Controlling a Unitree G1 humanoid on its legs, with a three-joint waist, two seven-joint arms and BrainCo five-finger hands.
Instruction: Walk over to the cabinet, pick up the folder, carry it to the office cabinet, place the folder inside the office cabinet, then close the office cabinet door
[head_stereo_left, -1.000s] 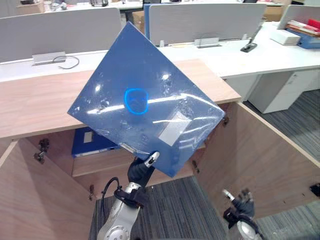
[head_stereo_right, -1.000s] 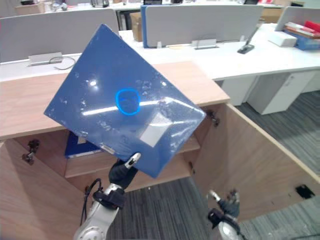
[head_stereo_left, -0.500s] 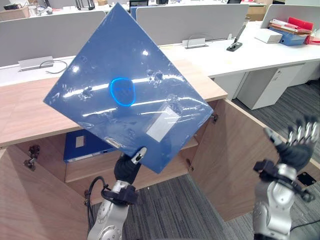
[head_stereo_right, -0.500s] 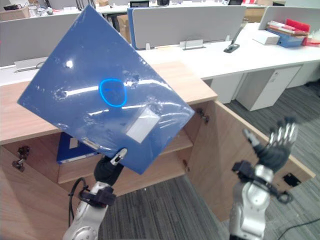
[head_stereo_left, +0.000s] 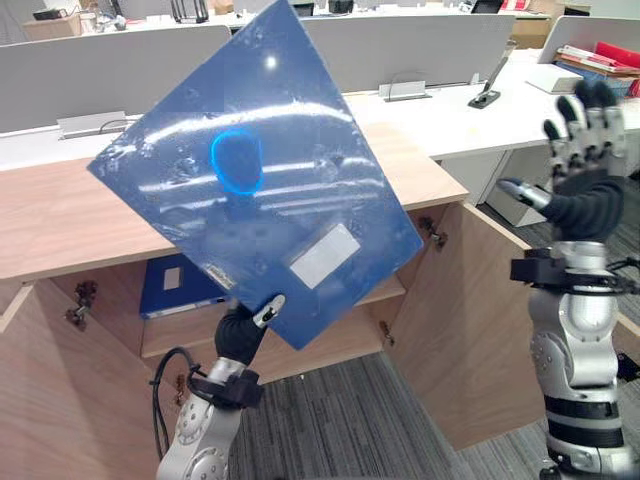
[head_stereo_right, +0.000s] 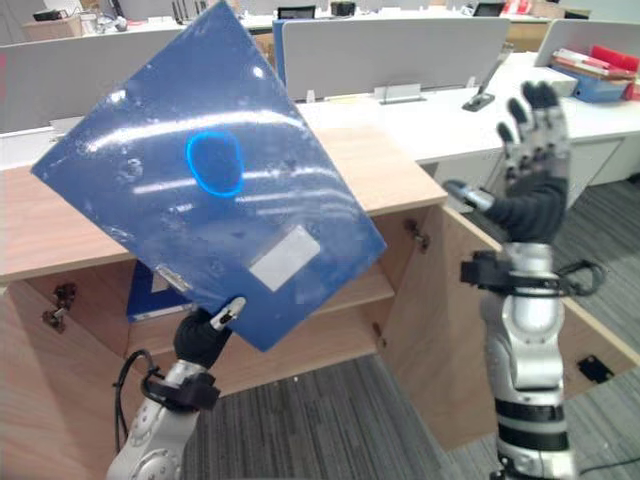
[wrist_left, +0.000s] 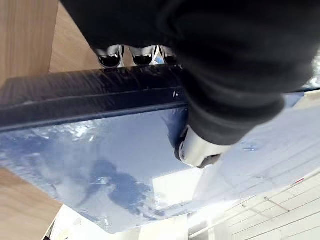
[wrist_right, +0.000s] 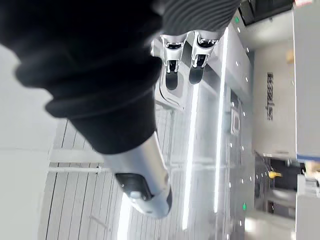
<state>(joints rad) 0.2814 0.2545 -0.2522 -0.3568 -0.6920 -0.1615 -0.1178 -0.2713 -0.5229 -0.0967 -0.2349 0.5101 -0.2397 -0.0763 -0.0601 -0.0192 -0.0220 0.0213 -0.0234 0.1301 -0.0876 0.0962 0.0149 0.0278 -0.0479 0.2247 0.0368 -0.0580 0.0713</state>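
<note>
Blue and glossy, the folder is held up in front of the office cabinet, tipped onto one corner and clear of the wooden top. In the left eye view its face carries one round reflection with a bright blue rim and one pale rectangular label; the shiny cover is dented in several spots. The left hand pinches its lowest corner. The cabinet has two doors, a left door and a right door, both swung open, and one shelf. A second folder, also blue, sits on that shelf, which makes two folders in all.

In the right eye view the right hand is raised beside the right door, fingers straight and spread, holding nothing.

In the left wrist view the silver fingers curl over the folder's dark edge while the thumb presses on its near face.

In the right wrist view the fingers point straight out against a ceiling with light strips.
</note>
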